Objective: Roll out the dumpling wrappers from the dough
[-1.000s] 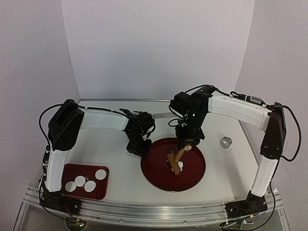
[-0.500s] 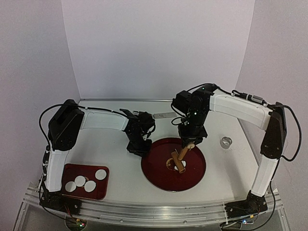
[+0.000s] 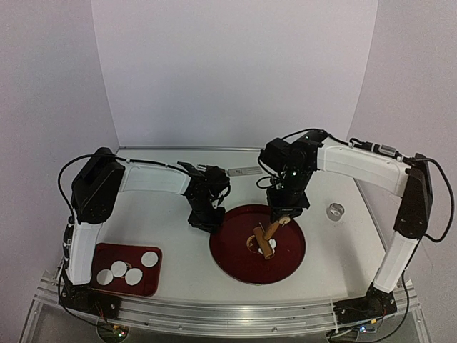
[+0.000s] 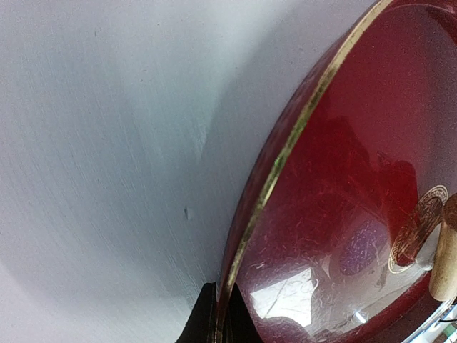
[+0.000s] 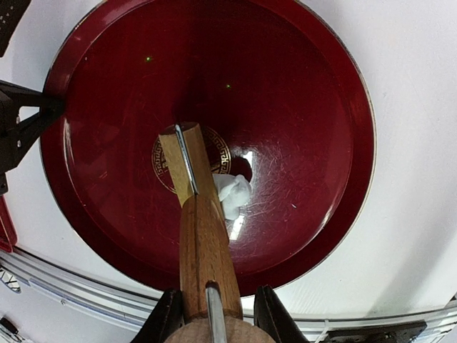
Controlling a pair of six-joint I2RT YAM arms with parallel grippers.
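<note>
Table (image 3: 164, 229): white surface carrying all items listed.

Round red plate (image 3: 232, 261): gold-edged, lying flat on the table; taken as the reference point.

Right gripper (image 3: 282, 216): positioned over the far side of the plate. Its fingers are closed on either side of the thick upper end of a wooden rolling pin (image 5: 201, 236).

Left gripper (image 3: 206, 223): at the plate's left rim, down at table level. The jaws are drawn fully together, and the left wrist view shows the gold rim passing between the two black fingertips, so it pinches the plate's edge.

Red tray (image 3: 107, 254): rectangular, well apart from the plate, to its near left.

Rolling pin: tilted, with its lower end resting on the gold emblem at the plate's centre.

Dumpling wrappers (image 3: 149, 259): four round white discs inside the red tray, none on the plate. Two of them appear to overlap.

Dough piece (image 5: 234, 194): small ragged white lump near the plate's centre, lying against the pin's side close to its lower end.

Metal ring (image 3: 334, 211): on the table to the right of the plate, clear of its rim.
</note>
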